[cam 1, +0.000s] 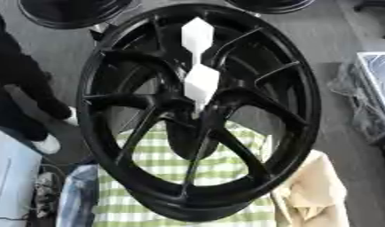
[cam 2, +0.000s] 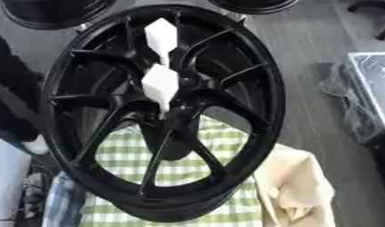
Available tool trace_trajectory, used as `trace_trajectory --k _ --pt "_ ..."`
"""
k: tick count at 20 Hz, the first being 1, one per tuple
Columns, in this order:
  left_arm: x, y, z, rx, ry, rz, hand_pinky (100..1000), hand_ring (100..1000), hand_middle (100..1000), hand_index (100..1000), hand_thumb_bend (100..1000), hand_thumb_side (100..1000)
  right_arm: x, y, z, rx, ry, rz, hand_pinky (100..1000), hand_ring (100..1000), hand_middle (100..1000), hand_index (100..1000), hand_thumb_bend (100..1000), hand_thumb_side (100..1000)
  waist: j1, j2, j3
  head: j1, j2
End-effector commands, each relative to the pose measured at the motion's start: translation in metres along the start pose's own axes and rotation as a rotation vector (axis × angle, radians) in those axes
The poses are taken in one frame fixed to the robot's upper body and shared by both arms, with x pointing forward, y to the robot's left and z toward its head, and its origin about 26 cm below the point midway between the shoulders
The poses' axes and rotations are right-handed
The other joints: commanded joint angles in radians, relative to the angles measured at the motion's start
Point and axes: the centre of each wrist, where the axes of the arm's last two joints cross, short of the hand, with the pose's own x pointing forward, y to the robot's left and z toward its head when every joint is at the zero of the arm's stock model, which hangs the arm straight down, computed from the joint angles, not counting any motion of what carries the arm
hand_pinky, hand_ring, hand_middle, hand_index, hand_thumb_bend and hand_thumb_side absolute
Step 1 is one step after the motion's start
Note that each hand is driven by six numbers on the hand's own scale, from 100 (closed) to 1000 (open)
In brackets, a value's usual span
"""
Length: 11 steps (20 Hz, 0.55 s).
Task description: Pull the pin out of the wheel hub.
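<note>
Left eye view: one black multi-spoke wheel hub [cam 1: 197,111], standing tilted, fills most of the picture; its lower rim rests on a green-and-white checked cloth [cam 1: 161,164].

Pins: two white faceted pieces stand at the hub's middle, one above the other. The lower white pin [cam 1: 201,85] sits with its narrow stem running down into the centre where the spokes meet. The upper white pin [cam 1: 196,36] shows above it, against the far side of the rim. Whether the two are joined cannot be told.

Hands: neither of the robot's hands shows in either view, so whether their fingers are spread or curled cannot be told.

Surroundings: a tan cloth [cam 1: 316,195] lies beside the wheel's lower right edge; parts of other dark rims show at the top edge.

Step in hand: judged as the start, with the pin seated and nothing holding it.

Next move calls for: a hand brought in to the lower white head, fingers and thumb closed round it, then a pull straight along the stem's line, away from the centre.
</note>
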Motion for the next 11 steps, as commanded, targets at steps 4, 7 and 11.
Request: trace_trajectory --k 4,7,11 --pt "0.01 -0.002 -0.003 -0.017 -0.038 0.005 790 788 692 744 302 694 0.01 0.029 0.004 0.126 -0.061 -0.132 837 756 732 829 100 630 0.004 -0.016 0.006 -0.003 -0.014" --pt "0.01 -0.003 -0.003 -0.017 -0.037 0.009 790 788 691 744 303 693 0.003 0.043 0.004 0.154 -0.04 -0.164 835 746 720 819 100 604 0.007 -0.016 0.009 -0.007 -0.015" --pt "0.01 -0.004 -0.003 -0.02 -0.036 0.014 790 789 692 745 304 694 -0.006 0.056 0.006 0.181 -0.023 -0.196 845 745 718 817 100 602 0.008 -0.015 0.01 -0.012 -0.015"
